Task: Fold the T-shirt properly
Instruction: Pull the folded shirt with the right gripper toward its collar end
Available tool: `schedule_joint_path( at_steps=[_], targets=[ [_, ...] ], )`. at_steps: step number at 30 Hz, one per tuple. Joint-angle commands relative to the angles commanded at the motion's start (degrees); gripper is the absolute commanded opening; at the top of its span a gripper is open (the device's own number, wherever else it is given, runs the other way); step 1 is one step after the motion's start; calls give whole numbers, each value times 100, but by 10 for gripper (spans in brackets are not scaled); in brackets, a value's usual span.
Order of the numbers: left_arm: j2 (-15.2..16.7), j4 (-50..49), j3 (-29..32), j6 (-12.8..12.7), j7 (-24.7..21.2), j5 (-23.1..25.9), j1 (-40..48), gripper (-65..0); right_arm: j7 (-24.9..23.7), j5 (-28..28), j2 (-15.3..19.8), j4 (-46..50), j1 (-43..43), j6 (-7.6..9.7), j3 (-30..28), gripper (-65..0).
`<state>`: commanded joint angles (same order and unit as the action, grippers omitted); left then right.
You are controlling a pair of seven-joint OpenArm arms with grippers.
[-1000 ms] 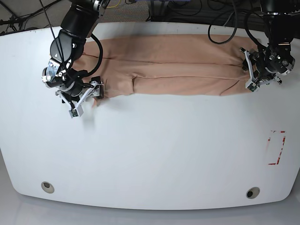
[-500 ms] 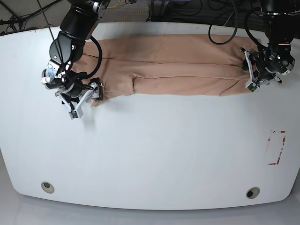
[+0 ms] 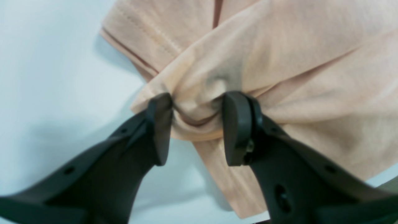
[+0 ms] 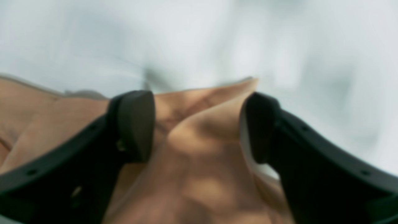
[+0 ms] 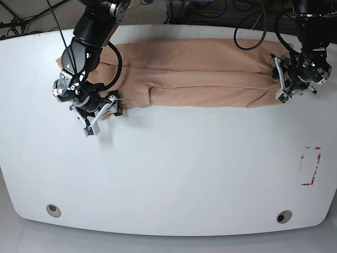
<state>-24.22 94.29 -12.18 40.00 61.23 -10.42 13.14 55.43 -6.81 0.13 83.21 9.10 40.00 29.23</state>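
Left wrist view: T-shirt (image 3: pixel 298 37) bunched between left fingers (image 3: pixel 236 124), presumably anchored; right wrist view: right fingers (image 4: pixel 132 124) spread around raised fold, apparently for regrasping.

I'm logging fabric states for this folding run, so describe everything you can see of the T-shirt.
The T-shirt is peach-pink, soft-looking cloth, lying in a long band across the far part of the white table, with lengthwise folds. In the left wrist view, wrinkled cloth bunches between the left gripper's jaws. The right gripper's jaws straddle a raised fold; whether they grip it is unclear. No print shows.
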Motion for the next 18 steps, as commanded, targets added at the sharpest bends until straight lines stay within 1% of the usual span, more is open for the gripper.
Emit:
schedule_joint_path(
  at_steps=[2,3,4,5,6,9,12,18],
  targets=[
    [0,0,0,0,0,0,0,-406,-35,0,35,-79,79,0,0,-498],
    [0,0,0,0,0,0,0,-406,-44,0,35,-88,88,0,0,-530],
    [0,0,0,0,0,0,0,-406,-44,0,35,-97,97,0,0,-596],
    [0,0,0,0,0,0,0,-406,-44,0,35,-97,97,0,0,-636],
    [0,0,0,0,0,0,0,-406,-35,0,44,-97,97,0,0,-650],
    [0,0,0,0,-9,0,0,-406,-26,-18,53,70,114,0,0,-650],
    [0,0,0,0,-9,0,0,-406,9,-44,53,457,62,0,9,-650],
    [0,0,0,0,-9,9,0,-406,536,-44,44,1327,-97,0,44,-650]
  ],
)
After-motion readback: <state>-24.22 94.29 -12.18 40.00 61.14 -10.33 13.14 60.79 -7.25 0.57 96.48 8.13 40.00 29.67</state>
